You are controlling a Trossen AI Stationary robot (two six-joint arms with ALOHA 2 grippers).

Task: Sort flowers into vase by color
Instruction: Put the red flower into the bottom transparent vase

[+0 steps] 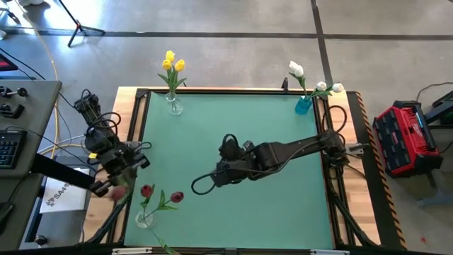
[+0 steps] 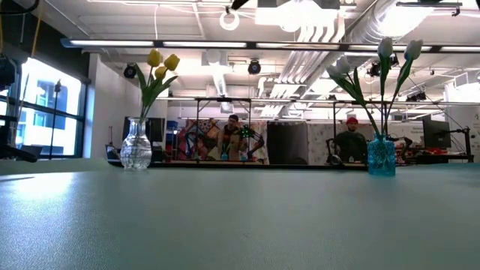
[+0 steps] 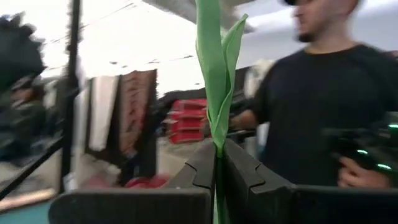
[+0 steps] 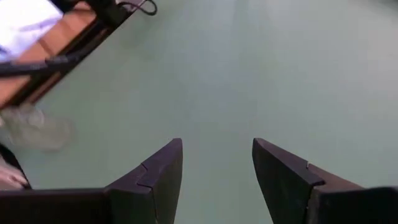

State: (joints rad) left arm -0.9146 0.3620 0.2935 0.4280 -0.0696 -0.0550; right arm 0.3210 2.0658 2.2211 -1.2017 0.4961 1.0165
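Note:
My left gripper (image 1: 119,178) (image 3: 219,149) stands over the table's left edge, shut on a flower's green stem whose leaf (image 3: 216,81) rises past the fingers; its head is out of the wrist view. Two dark red flowers (image 1: 146,190) stand in a clear vase (image 1: 144,219) at the near left. Yellow flowers (image 1: 172,62) fill a clear vase (image 2: 136,146) at the far left. White flowers (image 1: 296,69) stand in a blue vase (image 2: 381,155) at the far right. My right gripper (image 1: 225,159) (image 4: 217,146) hangs open over the middle of the green table, nothing between its fingers. My left gripper pinches the flower's stem (image 3: 218,163) between its two fingers, just below where the long leaf branches off. The fingers point slightly upward and away from the table, and the stem runs on along them, between them. The leaf stands up beyond the fingertips.
A person in a dark top (image 3: 311,106) stands in the background of my left wrist view, away from the table. The green table (image 1: 269,212) lies bare under and to the right of my right arm. A red case (image 1: 403,138) sits off to the right.

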